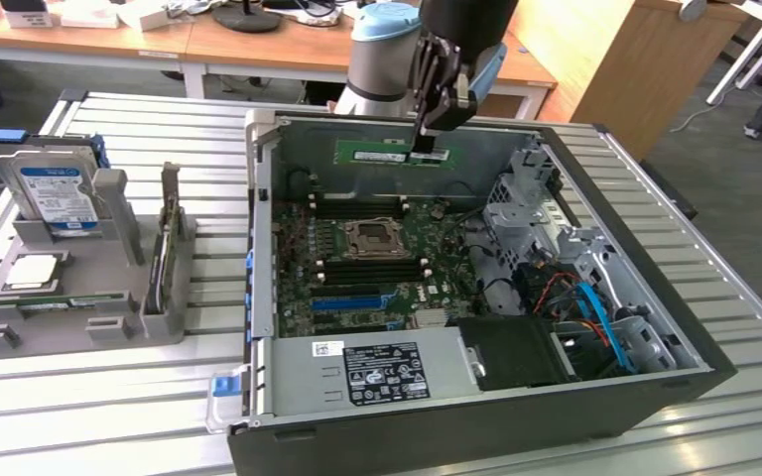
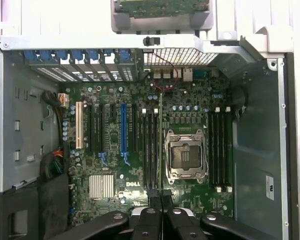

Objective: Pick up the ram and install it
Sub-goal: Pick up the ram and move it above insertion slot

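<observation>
**While clamped, the long green circuit-board ram (image 1: 381,155) hangs over the open black computer case (image 1: 487,416)**

Beyond the grey parts holder (image 1: 156,319) at the worktop's (image 1: 90,416) edge, the black claw (image 1: 428,149) grips it by its upper edge, so the lower edge faces the black memory slots (image 2: 149,145).
</observation>
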### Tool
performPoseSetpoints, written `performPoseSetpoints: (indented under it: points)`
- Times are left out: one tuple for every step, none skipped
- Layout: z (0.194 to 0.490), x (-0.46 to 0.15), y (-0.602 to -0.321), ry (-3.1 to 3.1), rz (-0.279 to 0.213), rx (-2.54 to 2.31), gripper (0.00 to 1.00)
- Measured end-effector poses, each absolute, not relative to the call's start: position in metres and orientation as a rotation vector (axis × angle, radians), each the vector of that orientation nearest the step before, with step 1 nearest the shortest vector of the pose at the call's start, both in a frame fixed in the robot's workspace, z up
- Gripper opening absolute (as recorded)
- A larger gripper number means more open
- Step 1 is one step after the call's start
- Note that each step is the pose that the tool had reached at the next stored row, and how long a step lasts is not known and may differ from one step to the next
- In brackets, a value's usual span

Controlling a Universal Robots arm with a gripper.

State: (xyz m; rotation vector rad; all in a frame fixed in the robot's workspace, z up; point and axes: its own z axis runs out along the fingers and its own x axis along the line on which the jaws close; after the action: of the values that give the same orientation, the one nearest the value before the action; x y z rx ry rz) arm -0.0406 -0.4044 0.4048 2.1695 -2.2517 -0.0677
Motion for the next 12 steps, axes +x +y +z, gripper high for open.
performPoseSetpoints:
  points:
    - [0.403,-0.041,-0.404,-2.252,-0.068,2.17,0.12]
    - [0.402,-0.041,-0.404,-2.252,-0.068,2.17,0.12]
    - [0.401,-0.041,-0.404,-2.252,-0.068,2.17,0.12]
    - [0.4,-0.041,-0.404,-2.252,-0.068,2.17,0.12]
    - [0.399,-0.041,-0.404,-2.252,-0.069,2.17,0.12]
    - [0.398,-0.041,-0.404,-2.252,-0.069,2.17,0.12]
    - [0.397,-0.041,-0.404,-2.252,-0.069,2.17,0.12]
    - [0.396,-0.041,-0.404,-2.252,-0.07,2.17,0.12]
    - [0.395,-0.041,-0.404,-2.253,-0.07,2.171,0.12]
    - [0.394,-0.041,-0.404,-2.253,-0.07,2.171,0.12]
    - [0.393,-0.041,-0.404,-2.253,-0.07,2.171,0.12]
    - [0.393,-0.041,-0.404,-2.253,-0.07,2.171,0.12]
